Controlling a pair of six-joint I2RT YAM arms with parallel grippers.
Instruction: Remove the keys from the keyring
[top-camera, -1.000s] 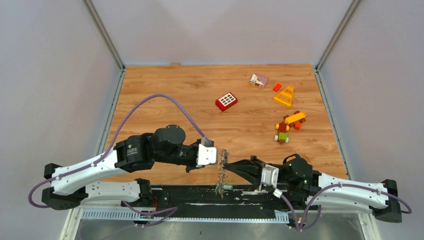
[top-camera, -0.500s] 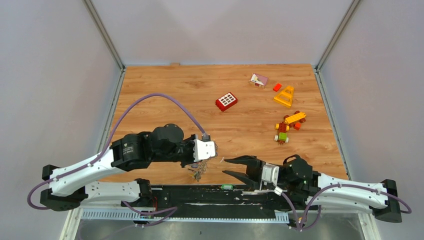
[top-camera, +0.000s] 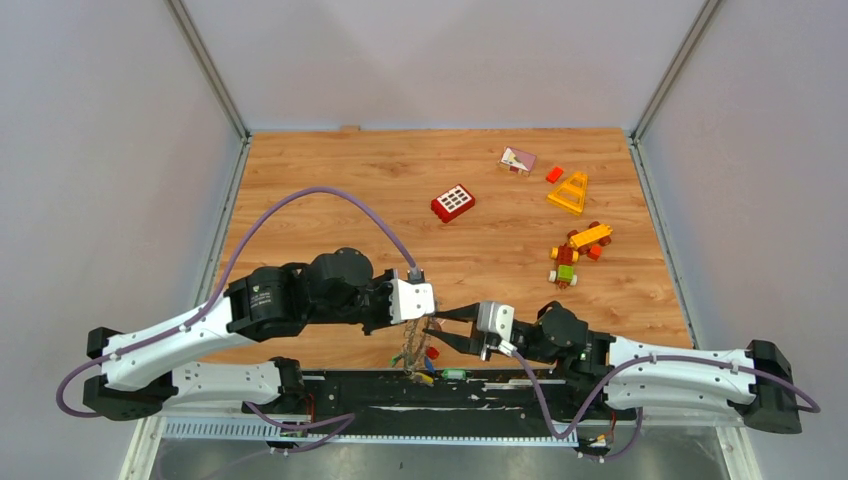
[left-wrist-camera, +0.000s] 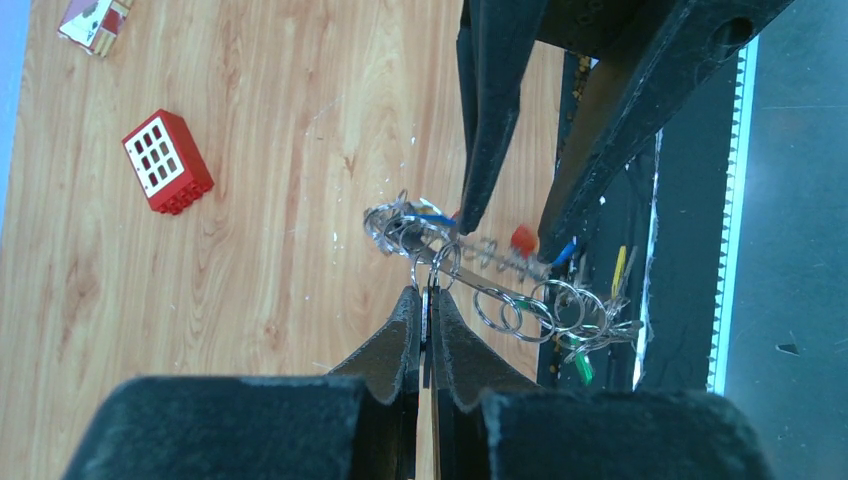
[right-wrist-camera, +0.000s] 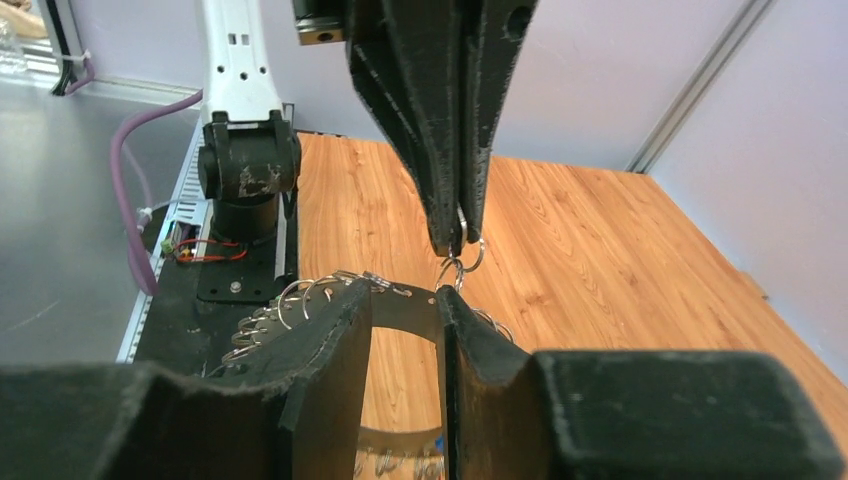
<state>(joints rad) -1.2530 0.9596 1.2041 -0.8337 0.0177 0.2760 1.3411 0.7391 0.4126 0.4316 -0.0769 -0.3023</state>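
The two arms meet over the 6 o'clock edge of the tabletop. The left pincer is closed on the keyring, pinching one of its small loops so the bunch hangs below. The right pincer reaches in from 3 o'clock and stands open, a finger either side of the ring's band. A red brick lies toward 12 o'clock. The keys dangle in a clump, with red, blue and yellow heads among them.
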